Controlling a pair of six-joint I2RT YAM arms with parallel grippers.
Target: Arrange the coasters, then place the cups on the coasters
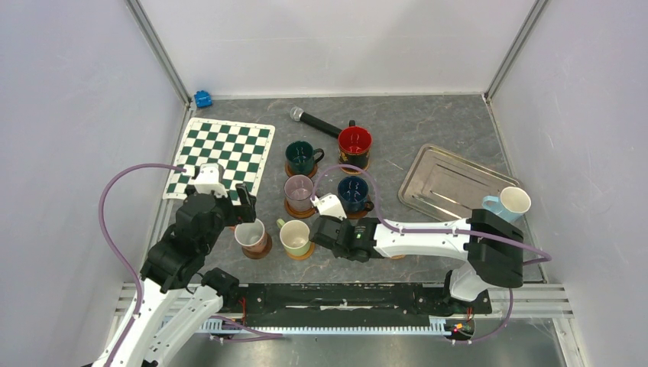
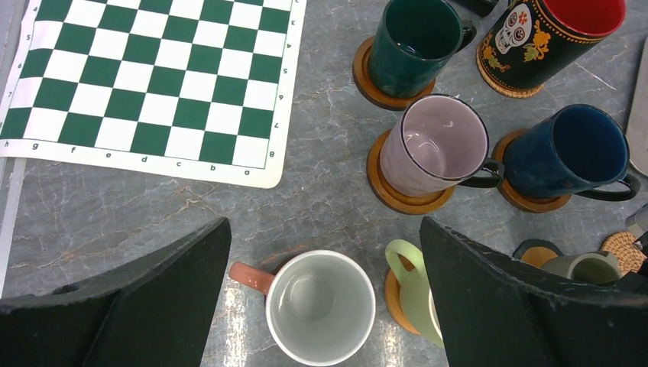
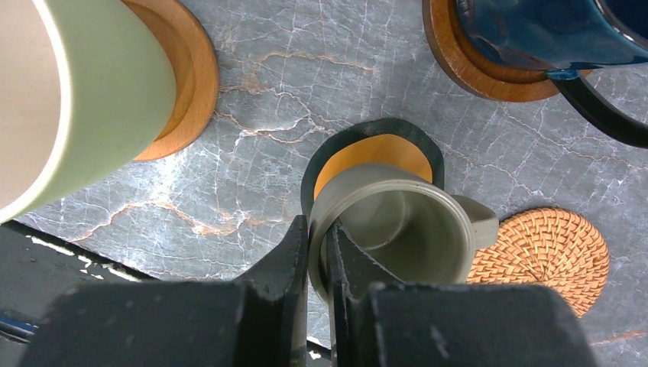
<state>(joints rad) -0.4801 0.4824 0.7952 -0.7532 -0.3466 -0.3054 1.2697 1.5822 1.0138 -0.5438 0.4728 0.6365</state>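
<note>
Pinching a small grey-olive ceramic mug [image 3: 397,222] in the right gripper [image 3: 319,229] over a black orange-centred round coaster [image 3: 367,153], holding the left gripper [image 2: 322,229] wide open above a brownish white-lined mug [image 2: 321,306].

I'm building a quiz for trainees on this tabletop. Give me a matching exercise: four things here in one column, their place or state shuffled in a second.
1. small grey-olive mug
2. woven coaster
3. light blue mug
4. white-inside mug

A. on the metal tray
B. rim pinched by the right gripper
C. seen between the open left gripper's fingers in its wrist view
D. bare, no cup on it

Pairs: 1-B, 2-D, 3-A, 4-C
</note>
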